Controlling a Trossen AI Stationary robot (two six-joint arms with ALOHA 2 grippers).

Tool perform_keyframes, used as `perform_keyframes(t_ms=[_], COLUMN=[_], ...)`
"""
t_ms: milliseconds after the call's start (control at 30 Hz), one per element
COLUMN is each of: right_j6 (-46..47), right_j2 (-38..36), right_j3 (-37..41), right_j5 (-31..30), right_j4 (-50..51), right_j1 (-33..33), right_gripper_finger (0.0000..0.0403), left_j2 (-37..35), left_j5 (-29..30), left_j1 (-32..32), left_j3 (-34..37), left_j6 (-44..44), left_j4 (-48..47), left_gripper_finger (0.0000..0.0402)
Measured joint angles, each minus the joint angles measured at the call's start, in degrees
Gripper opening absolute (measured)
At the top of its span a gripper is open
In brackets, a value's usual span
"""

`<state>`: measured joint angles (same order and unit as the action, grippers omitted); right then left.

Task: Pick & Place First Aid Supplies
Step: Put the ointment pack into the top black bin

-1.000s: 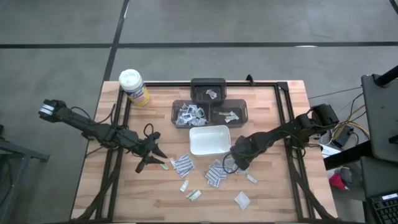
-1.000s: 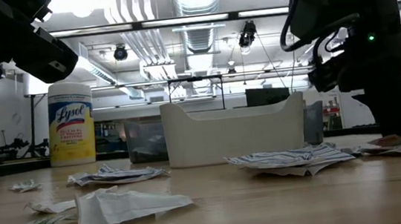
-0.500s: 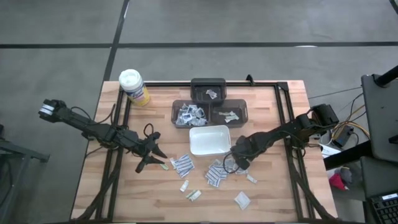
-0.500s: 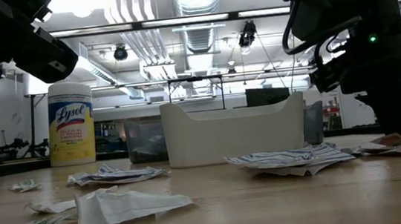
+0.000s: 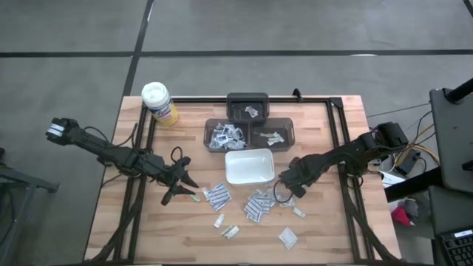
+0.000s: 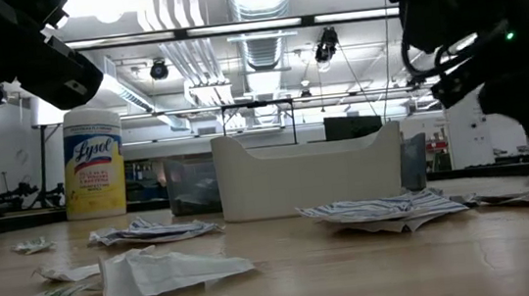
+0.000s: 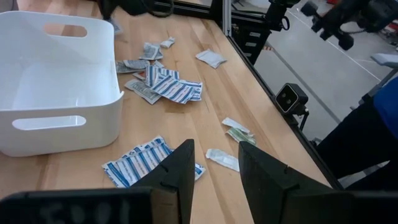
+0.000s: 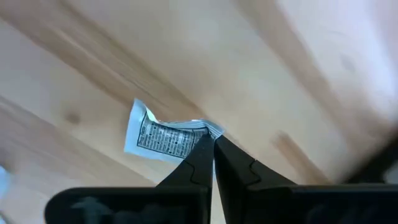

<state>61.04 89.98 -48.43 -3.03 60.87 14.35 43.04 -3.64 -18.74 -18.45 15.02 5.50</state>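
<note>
In the high view we see the right gripper [image 5: 287,193] down near the table at about four o'clock from the white tray [image 5: 249,167], among the scattered first aid supplies [image 5: 256,206]. Its wrist view shows the fingers [image 8: 198,160] pressed together on the edge of one small packet [image 8: 163,135], white with dark print, which hangs bent over the wooden table [image 8: 298,81]; whether the packet still touches the wood we cannot tell. The left gripper [image 5: 183,187] is held raised at about nine o'clock from the tray, and in its wrist view its two fingers [image 7: 180,171] stand spread apart with nothing between them, looking out over the tray and the loose packets. More packets lie on the table at six o'clock from the tray: a striped sheet [image 5: 216,196] just beside the left gripper, a few small ones [image 5: 230,232] nearer the table's front edge, and a single square one [image 5: 287,236] off at five o'clock. At twelve o'clock from the tray stand three dark bins [image 5: 247,108], each with packets in it. The yellow canister [image 5: 158,102] with its white lid stands at the table's far left corner.
</note>
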Motion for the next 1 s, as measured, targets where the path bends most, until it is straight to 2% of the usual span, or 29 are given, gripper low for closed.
perform_keyframes(t_ms=[67,200,433,733,1000], right_j6=[-0.7,-2.6,-8.4,-27.2,-46.5], right_j2=[-1.1,-5.7,-17.0,-32.5,-36.3], right_j3=[-0.7,-1.9,-3.7,-3.7,-3.7], right_j5=[-0.2,-1.9,-10.1,-23.7,-39.0], right_j4=[3.3,3.4,1.5,-15.4,-31.5], right_j1=[0.0,0.0,0.0,0.0,-2.5], right_gripper_finger=[0.0008,0.0008,0.0008,0.0008,0.0008], left_j2=[0.0,0.0,0.0,0.0,0.0], left_j5=[0.0,0.0,0.0,0.0,0.0], left_j1=[0.0,0.0,0.0,0.0,0.0], left_j3=[0.0,0.0,0.0,0.0,0.0], left_j6=[0.0,-0.2,-0.4,-1.0,-1.7], left_j4=[0.0,0.0,0.0,0.0,0.0], left_gripper_finger=[0.0117,0.0117,0.0117,0.0117,0.0117])
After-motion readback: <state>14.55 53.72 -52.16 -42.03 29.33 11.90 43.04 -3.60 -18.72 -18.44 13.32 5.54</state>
